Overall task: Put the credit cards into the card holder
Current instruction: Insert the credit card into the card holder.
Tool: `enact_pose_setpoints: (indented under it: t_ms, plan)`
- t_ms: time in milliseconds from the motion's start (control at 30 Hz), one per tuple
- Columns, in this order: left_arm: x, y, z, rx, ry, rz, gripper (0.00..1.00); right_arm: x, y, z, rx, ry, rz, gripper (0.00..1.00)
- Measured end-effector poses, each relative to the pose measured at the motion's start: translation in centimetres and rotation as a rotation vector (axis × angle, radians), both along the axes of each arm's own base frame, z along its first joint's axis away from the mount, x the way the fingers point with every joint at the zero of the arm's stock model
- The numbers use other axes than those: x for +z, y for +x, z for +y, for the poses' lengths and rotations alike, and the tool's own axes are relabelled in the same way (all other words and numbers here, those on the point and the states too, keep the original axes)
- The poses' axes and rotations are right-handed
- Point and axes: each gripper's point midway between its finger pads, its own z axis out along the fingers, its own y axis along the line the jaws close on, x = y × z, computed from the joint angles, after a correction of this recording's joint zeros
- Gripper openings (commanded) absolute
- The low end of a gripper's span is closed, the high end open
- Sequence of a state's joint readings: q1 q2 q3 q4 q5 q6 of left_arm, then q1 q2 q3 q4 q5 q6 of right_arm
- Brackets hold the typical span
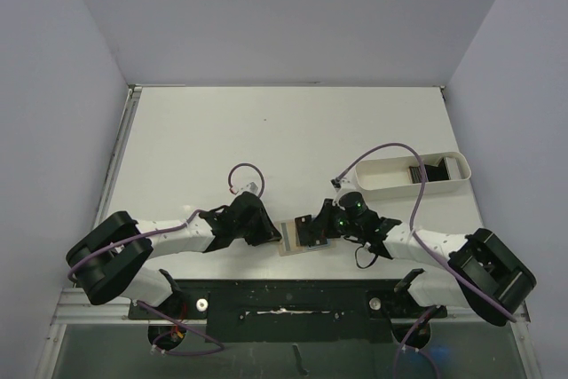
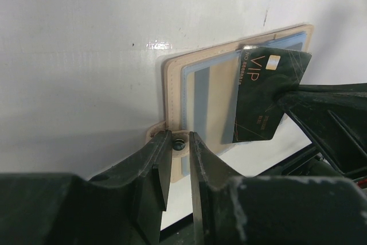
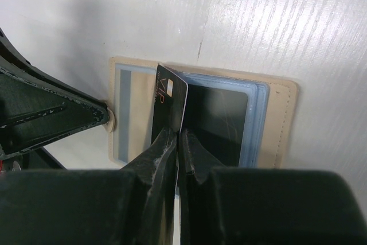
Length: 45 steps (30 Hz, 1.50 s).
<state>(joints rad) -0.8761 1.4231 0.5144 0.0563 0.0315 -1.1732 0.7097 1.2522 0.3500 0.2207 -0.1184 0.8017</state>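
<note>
One dark grey-black rectangular credit card (image 3: 169, 98), clamped edge-up in the right jaws, over the open tan leather-like bifold card holder (image 2: 200, 101) on the white counter (image 2: 86, 55); left jaws pinch its snap tab (image 2: 179, 144)

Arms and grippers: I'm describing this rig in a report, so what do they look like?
The left arm and right arm have white links, bulky black joint housings and looping purple cables. The left gripper and right gripper have matte black, tapered fingers with pale scuffs.
</note>
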Motion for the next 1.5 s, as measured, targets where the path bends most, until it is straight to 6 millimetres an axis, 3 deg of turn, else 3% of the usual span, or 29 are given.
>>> enact_pose_setpoints:
  t_ms: [567,1000,1500]
  plan:
    - [0.0,0.0,0.0,0.001,-0.003,0.000,0.18,-0.7,-0.7,0.3,0.027,-0.016,0.051,0.00]
    - [0.0,-0.4,-0.3,-0.016,-0.022,0.005,0.18,-0.5,-0.9,1.2,0.057,-0.055,0.098,0.35]
    - [0.1,-0.8,-0.7,-0.038,-0.047,0.010,0.18,-0.1,-1.5,2.1,0.101,-0.076,0.086,0.44]
